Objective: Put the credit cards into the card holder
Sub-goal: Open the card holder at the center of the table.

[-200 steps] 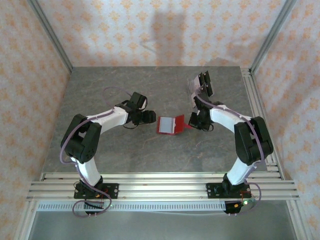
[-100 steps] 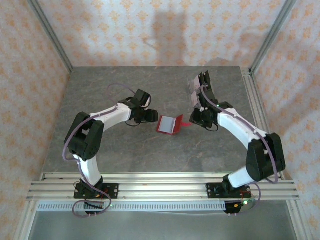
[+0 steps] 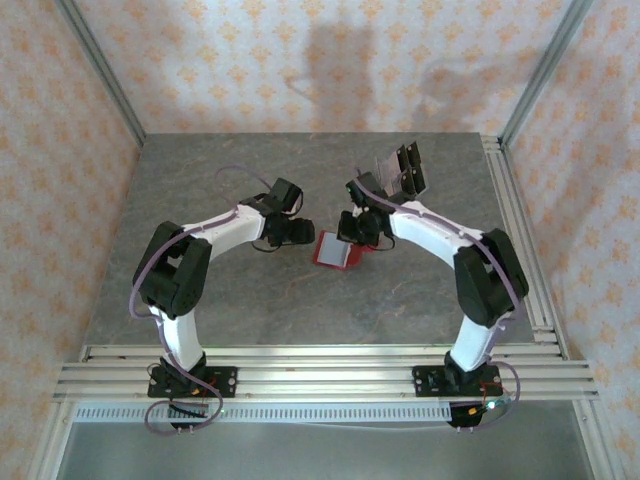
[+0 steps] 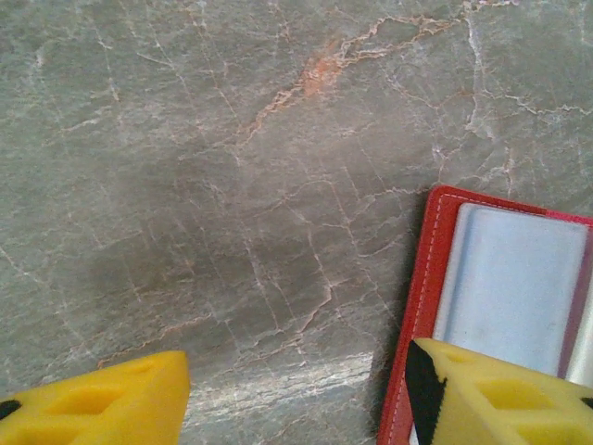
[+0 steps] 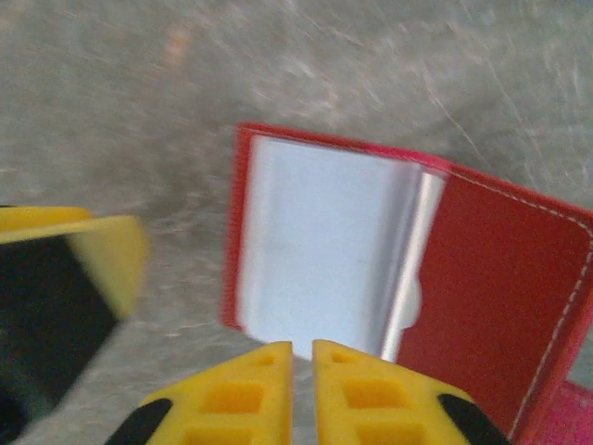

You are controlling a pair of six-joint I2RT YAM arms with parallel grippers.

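Observation:
The card holder [image 3: 337, 251] lies open mid-table, red with a pale grey lining [image 5: 324, 246] and a red flap [image 5: 500, 297]. In the left wrist view the card holder [image 4: 514, 278] sits at the right. My left gripper [image 4: 296, 399] is open just left of it, with its right finger [image 4: 505, 394] over the holder's red left edge. My right gripper [image 5: 302, 375] hovers at the holder's far edge, shut with nothing between its fingers. From above, the left gripper [image 3: 302, 232] and right gripper [image 3: 352, 230] flank the holder. The credit cards [image 3: 401, 170] rest grouped at the back right.
Patterned walls enclose the grey marble table [image 3: 230, 290] on three sides. An aluminium rail [image 3: 515, 220] runs along its right edge, and more rails [image 3: 320, 365] lie at the near edge by the arm bases. The left gripper's yellow finger [image 5: 88, 255] shows at the left of the right wrist view.
The right arm has swung left, from the holder's right side by the tab to over its far edge. The left gripper has stayed at the holder's left edge.

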